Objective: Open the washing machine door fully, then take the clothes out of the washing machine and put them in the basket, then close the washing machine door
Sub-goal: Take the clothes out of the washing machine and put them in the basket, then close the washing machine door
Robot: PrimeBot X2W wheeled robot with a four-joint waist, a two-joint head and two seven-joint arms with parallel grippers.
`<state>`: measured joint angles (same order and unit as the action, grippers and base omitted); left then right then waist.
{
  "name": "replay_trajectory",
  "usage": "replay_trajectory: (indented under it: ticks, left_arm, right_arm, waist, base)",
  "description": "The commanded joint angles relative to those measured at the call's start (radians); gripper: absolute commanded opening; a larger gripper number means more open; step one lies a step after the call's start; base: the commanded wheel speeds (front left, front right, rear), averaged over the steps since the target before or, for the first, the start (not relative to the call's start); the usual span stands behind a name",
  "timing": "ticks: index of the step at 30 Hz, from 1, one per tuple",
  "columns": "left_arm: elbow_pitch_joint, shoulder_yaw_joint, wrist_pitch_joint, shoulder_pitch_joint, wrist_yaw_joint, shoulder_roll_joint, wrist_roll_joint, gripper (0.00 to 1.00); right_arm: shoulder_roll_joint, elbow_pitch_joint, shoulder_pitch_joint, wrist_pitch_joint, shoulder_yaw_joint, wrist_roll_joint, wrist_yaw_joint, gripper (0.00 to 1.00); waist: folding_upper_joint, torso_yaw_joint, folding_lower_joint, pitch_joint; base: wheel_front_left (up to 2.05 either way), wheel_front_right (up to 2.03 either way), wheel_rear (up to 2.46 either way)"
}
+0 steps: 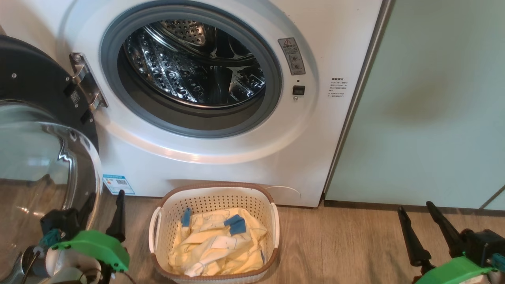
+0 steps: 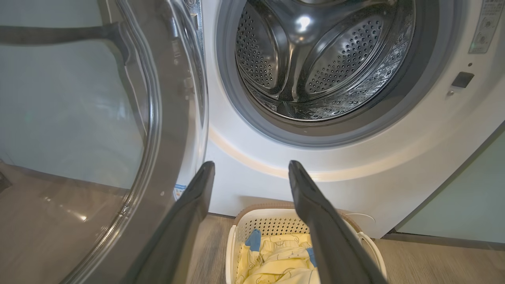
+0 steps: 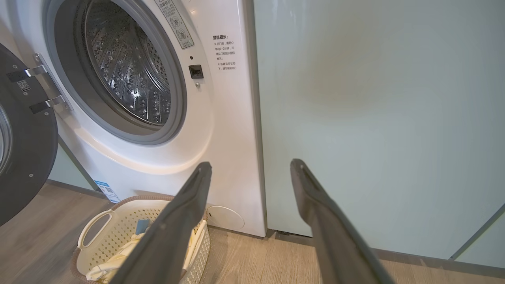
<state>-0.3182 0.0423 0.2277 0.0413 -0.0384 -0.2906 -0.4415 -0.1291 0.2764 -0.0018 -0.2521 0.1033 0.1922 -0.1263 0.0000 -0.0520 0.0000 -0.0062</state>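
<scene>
The white washing machine (image 1: 221, 157) stands with its steel drum (image 1: 193, 67) bare inside. The washing machine door (image 1: 35, 79) is swung wide open to the left, its glass bowl (image 2: 79, 118) bulging toward me. On the floor just below the opening sits the cream basket (image 1: 215, 186), holding the pale yellow clothes (image 1: 217, 244) with blue patches. My left gripper (image 1: 106, 195) is open at the lower left, between door and basket, holding nothing. My right gripper (image 1: 415, 207) is open at the lower right, over bare floor, facing the cabinet. The wrist views show the left gripper (image 2: 251, 163) and right gripper (image 3: 251, 163) with nothing between their fingers.
A pale green cabinet (image 1: 426, 102) adjoins the machine on the right. Wood-look floor (image 1: 347, 244) stretches right of the basket. The open door takes up the space at the left, close to my left arm.
</scene>
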Motion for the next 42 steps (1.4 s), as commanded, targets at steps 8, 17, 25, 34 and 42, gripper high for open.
replay_trajectory:
  ticks: [8,17,25,34,42]
  left_arm:
    - [0.025,-0.043,0.003,0.034,-0.009,-0.046,-0.013,1.00]
    - [0.006,-0.043,0.009,0.043,-0.010,-0.051,-0.019,1.00]
    - [-0.014,-0.041,0.015,0.059,-0.006,-0.054,-0.023,1.00]
    - [-0.029,-0.036,0.020,0.065,-0.002,-0.055,-0.025,1.00]
    - [-0.035,-0.033,0.023,0.070,-0.002,-0.058,-0.025,1.00]
  right_arm:
    - [-0.014,-0.036,-0.012,-0.010,0.006,-0.008,-0.004,1.00]
    - [-0.013,-0.040,-0.008,-0.010,-0.001,-0.009,-0.004,1.00]
    - [-0.015,-0.041,-0.003,-0.010,-0.007,-0.010,-0.004,1.00]
    - [-0.013,-0.043,0.000,-0.010,-0.009,-0.012,-0.004,1.00]
    - [-0.010,-0.041,0.001,-0.010,-0.012,-0.011,-0.004,1.00]
  waist:
    - [0.0000,0.000,0.0000,-0.004]
    - [0.0000,-0.010,0.0000,-0.007]
    - [0.0000,-0.020,0.0000,-0.010]
    - [0.0000,-0.026,0.0000,-0.012]
    - [0.0000,-0.025,0.0000,-0.012]
  base:
    - [0.00,0.00,0.00]
    - [0.00,0.00,0.00]
    - [0.00,0.00,0.00]
    - [0.00,0.00,0.00]
    - [0.00,0.00,0.00]
